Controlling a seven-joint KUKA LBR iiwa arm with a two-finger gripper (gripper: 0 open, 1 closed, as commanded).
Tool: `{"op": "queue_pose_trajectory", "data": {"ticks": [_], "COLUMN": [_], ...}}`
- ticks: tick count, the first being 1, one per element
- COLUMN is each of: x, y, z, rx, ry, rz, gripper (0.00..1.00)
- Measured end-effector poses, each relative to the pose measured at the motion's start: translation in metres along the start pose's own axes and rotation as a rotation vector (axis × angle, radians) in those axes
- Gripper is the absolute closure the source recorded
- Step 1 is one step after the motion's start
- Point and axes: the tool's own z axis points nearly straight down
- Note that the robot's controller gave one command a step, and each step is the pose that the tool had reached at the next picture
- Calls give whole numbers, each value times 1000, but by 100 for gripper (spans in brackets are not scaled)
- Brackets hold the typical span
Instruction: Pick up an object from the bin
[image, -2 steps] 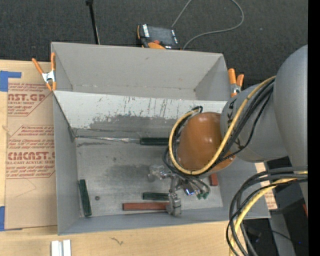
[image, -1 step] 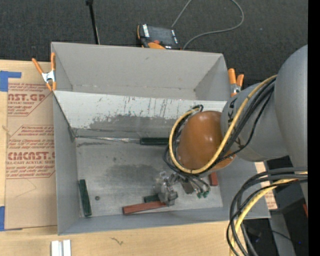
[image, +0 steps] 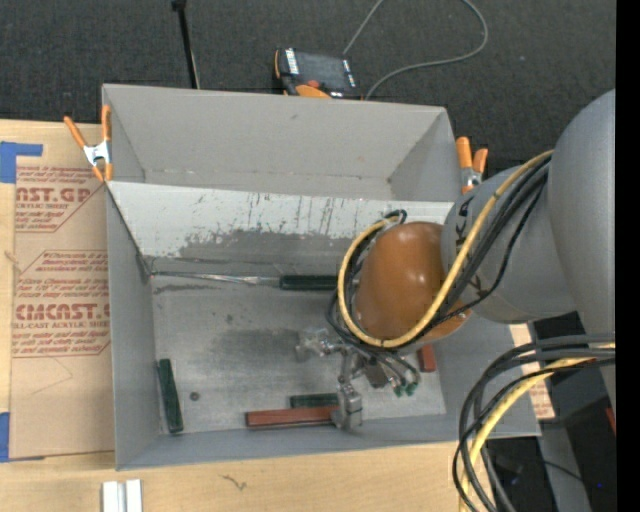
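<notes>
Now: the gripper (image: 350, 408) is down low at the bin's (image: 270, 130) front edge, the one lowest in the view, towards its right corner, beneath the arm's orange cover (image: 400, 280).
Nearest things: a flat red-brown bar (image: 285, 418) lies along that front edge with its right end at the gripper. A short dark-green bar (image: 312, 401) lies just behind it; whether the two touch I cannot tell.
Grip state: released or clenched, I cannot tell; nothing is plainly seen held.
Likely step: settling onto the red-brown bar's right end, judged from position alone.
Doing it well: span the bar across its narrow width, reach the floor, and close on that bar alone so the green one is not caught.
Lift: a hold at one end may let the bar droop, so rise straight and gently.
Risk: the front wall is near and could be scraped.
Elsewhere: a dark-green stick (image: 168, 396) by the left corner and a long thin tool (image: 240, 281) along the floor's back edge lie well apart.
</notes>
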Motion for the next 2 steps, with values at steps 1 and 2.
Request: {"op": "queue_pose_trajectory", "data": {"ticks": [1, 2], "x": [-20, 23], "y": [-45, -89], "z": [-19, 5], "rx": [4, 3], "ry": [0, 0], "rz": [33, -233], "gripper": [0, 0]}}
